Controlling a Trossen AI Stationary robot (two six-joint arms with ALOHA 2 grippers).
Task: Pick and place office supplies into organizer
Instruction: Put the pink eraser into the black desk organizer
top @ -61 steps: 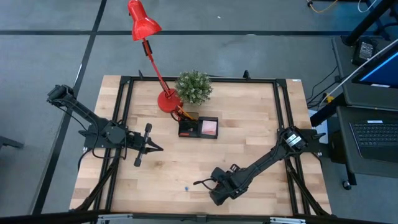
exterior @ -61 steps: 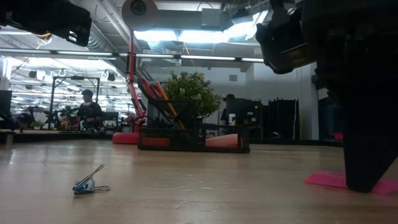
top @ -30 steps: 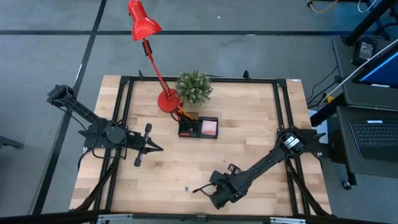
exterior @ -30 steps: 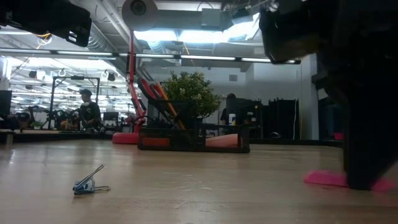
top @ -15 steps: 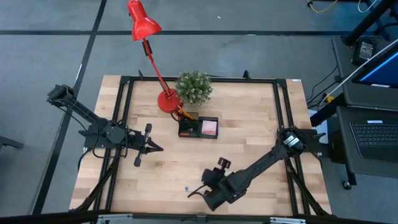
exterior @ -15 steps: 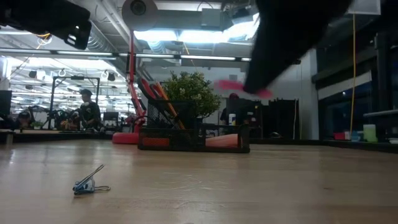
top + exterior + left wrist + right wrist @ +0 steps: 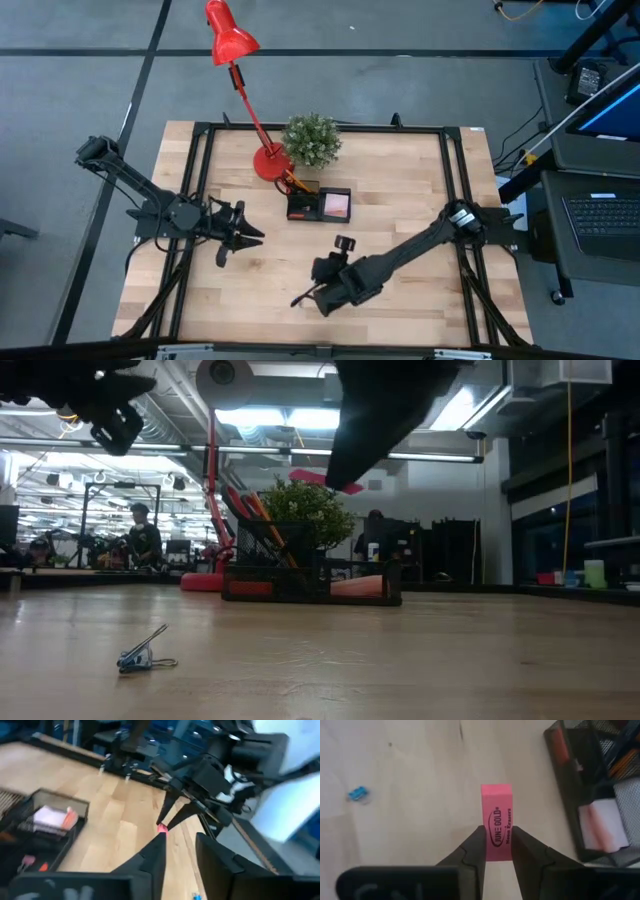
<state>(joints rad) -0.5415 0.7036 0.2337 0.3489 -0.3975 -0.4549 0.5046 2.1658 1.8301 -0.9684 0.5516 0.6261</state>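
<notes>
My right gripper (image 7: 299, 298) hangs over the table's near middle, shut on a pink eraser (image 7: 496, 820), which also shows in the low view (image 7: 325, 480) and in the left wrist view (image 7: 162, 828). The black mesh organizer (image 7: 320, 205) stands by the lamp's base and holds a pink sticky pad (image 7: 605, 826), pencils and pens. A small blue clip (image 7: 140, 655) lies on the wood near the front edge. At the table's left side, my left gripper (image 7: 180, 839) stays in the air, open and holding nothing. My right gripper pinches the eraser's two long sides (image 7: 495, 851) between its two fingers, at the end nearer the wrist. The fingers slant down and lie along the eraser, whose printed face is up and whose other end sticks out past the fingertips. The eraser is clear of the table.
A red desk lamp (image 7: 235, 60) with a round base (image 7: 268, 162) and a green potted plant (image 7: 312, 140) stand at the far middle, right behind the organizer. A black frame (image 7: 200, 130) borders the tabletop. Bare wood lies between my right gripper and the organizer.
My right gripper has risen and gone toward the table's left and far side, nearer the organizer, rolling its wrist; the eraser has come up off the wood with it. My left gripper has rolled in place.
</notes>
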